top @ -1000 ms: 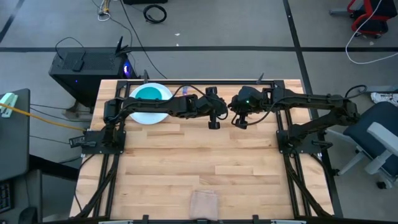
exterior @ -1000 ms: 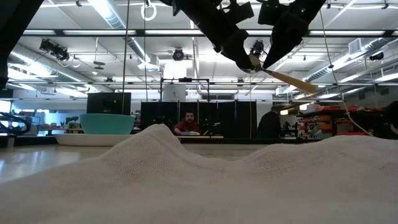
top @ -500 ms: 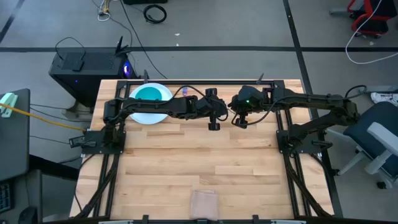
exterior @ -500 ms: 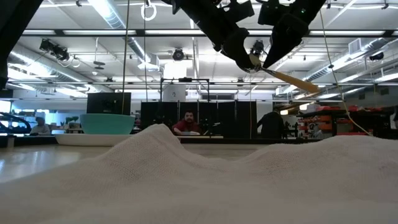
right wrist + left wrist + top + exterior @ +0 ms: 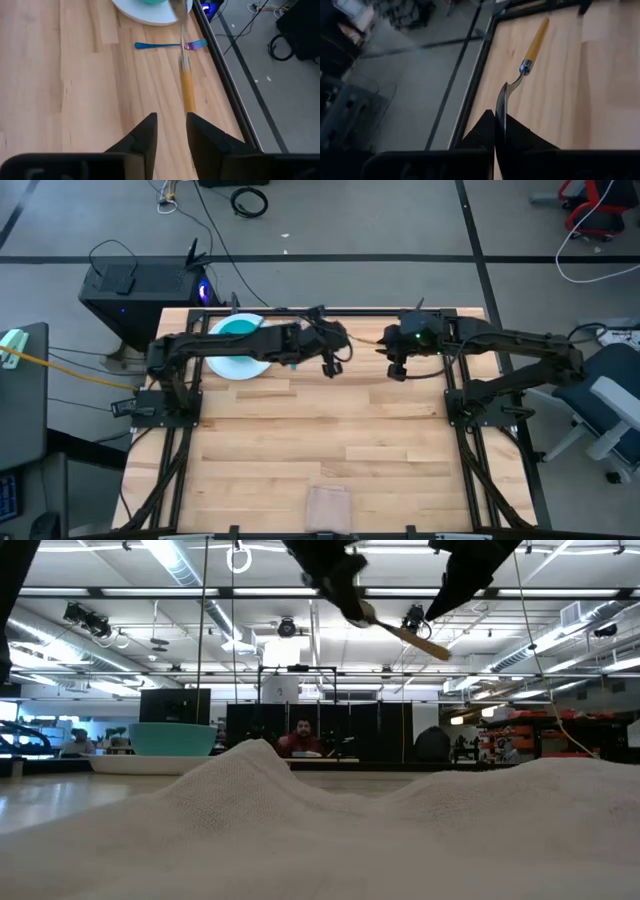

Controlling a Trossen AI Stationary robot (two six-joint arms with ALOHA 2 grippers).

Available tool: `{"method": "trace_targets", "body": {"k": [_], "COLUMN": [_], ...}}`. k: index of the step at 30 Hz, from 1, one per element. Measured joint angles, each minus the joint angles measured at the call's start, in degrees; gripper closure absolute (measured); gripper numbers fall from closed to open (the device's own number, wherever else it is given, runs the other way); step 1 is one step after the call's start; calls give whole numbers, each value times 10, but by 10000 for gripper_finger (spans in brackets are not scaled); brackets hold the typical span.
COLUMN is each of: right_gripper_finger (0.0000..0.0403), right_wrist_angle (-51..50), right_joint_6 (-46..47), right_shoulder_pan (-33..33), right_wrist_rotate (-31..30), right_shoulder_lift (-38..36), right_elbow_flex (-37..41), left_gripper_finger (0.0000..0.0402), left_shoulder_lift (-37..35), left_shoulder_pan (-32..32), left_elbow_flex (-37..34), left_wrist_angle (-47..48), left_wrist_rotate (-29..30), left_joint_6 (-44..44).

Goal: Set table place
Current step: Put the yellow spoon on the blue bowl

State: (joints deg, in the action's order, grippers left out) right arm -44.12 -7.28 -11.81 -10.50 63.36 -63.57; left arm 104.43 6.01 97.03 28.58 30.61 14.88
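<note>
The orange-handled spoon is in the air between my two grippers; it also shows in the high view and the low view. My left gripper is shut on it, right of the plate and above the far part of the table. My right gripper is open and empty, just short of the handle's free end. The white plate with the teal bowl stands at the far left. The blue-handled fork lies flat beside the plate. My left gripper pinches the spoon's metal bowl between its two shut fingers. The bowl shows edge-on in the wrist view. The spoon is lifted clear of the table. Its orange handle sticks out past the fingertips toward my right gripper and slants a little downward.
A folded beige cloth lies at the table's near edge and fills the low view's foreground. Black rails run along the table's edges. Bare planks lie between the arms and the cloth. A person sits in the room behind.
My left gripper has gone toward the table's left and far edge, carrying the spoon by its bowl. The handle has come away from my right gripper, which has opened and risen a little.
</note>
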Motion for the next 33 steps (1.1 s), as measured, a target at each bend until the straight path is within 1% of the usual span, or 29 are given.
{"method": "trace_targets", "body": {"k": [7,11,17,23,26,30,33], "right_gripper_finger": [292,291,292,293,293,293,293], "right_wrist_angle": [-5,-5,-4,-5,-10,-30,-30], "right_joint_6": [-4,-4,-4,-4,-4,-4,-4], "right_shoulder_pan": [0,0,0,0,0,0,0], "right_wrist_rotate": [0,0,0,0,0,0,0], "right_shoulder_lift": [-7,-7,-7,-7,-7,-7,-7], "right_elbow_flex": [0,0,0,0,0,0,0], "left_gripper_finger": [391,391,391,390,390,391,391], "left_shoulder_lift": [-86,-125,-169,-217,-235,-247,-255], "left_shoulder_pan": [4,4,4,1,0,-19,-35], "left_elbow_flex": [0,0,0,0,0,0,0], "left_wrist_angle": [121,208,325,398,438,495,534], "left_wrist_rotate": [15,23,28,28,41,67,71], "left_joint_6": [-81,-151,-255,-325,-375,-430,-472]}}
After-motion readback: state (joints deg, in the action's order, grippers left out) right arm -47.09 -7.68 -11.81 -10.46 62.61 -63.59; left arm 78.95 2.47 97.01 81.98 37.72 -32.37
